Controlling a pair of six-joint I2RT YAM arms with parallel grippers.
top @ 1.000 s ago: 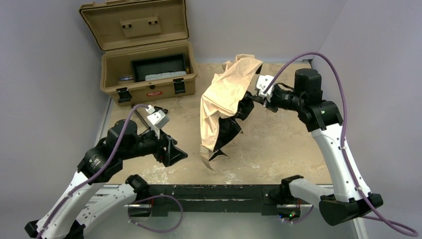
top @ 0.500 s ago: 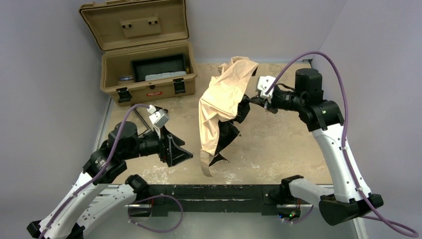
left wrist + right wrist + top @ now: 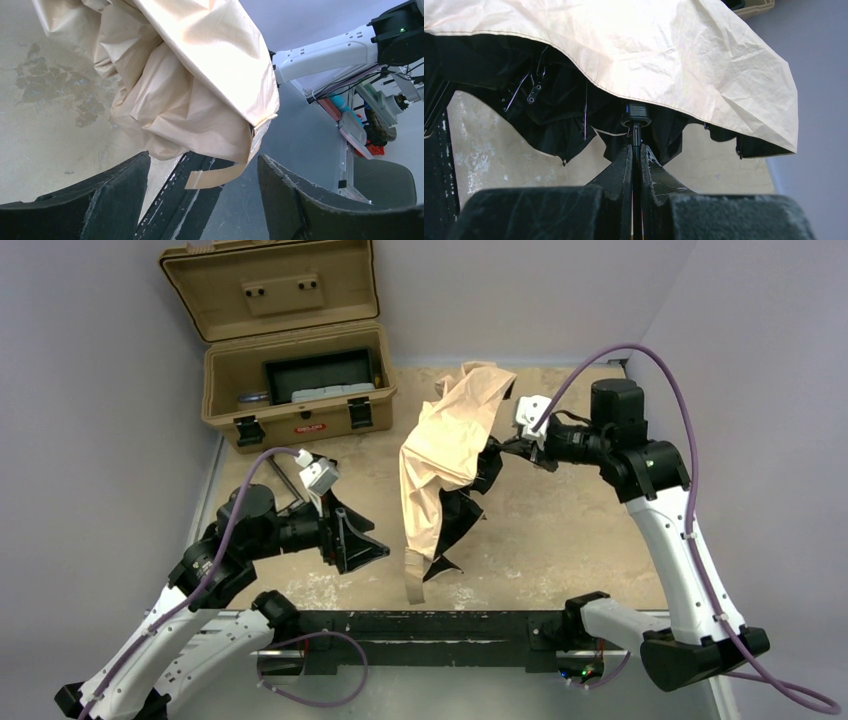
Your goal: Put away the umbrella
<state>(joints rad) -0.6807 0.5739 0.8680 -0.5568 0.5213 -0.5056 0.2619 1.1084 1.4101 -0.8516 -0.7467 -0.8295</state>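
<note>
The umbrella (image 3: 445, 450) hangs half-collapsed over the middle of the table, beige canopy outside, dark lining and thin ribs below. My right gripper (image 3: 499, 448) is shut on its thin dark shaft (image 3: 636, 131), under the canopy (image 3: 649, 50). My left gripper (image 3: 375, 548) stands open just left of the canopy's lower end, touching nothing. In the left wrist view the crumpled fabric (image 3: 200, 85) fills the upper part, and a beige strap (image 3: 220, 175) dangles between the two fingers of the left gripper (image 3: 203, 159). The handle is hidden.
A tan hard case (image 3: 300, 390) stands open at the back left, lid up, with a dark tray inside. A black rail (image 3: 430, 625) runs along the near table edge between the arm bases. Grey walls close in the left and right sides.
My left gripper has moved right, nearer the umbrella's lower end, still open. The umbrella has shifted slightly left and down in the right gripper's hold.
</note>
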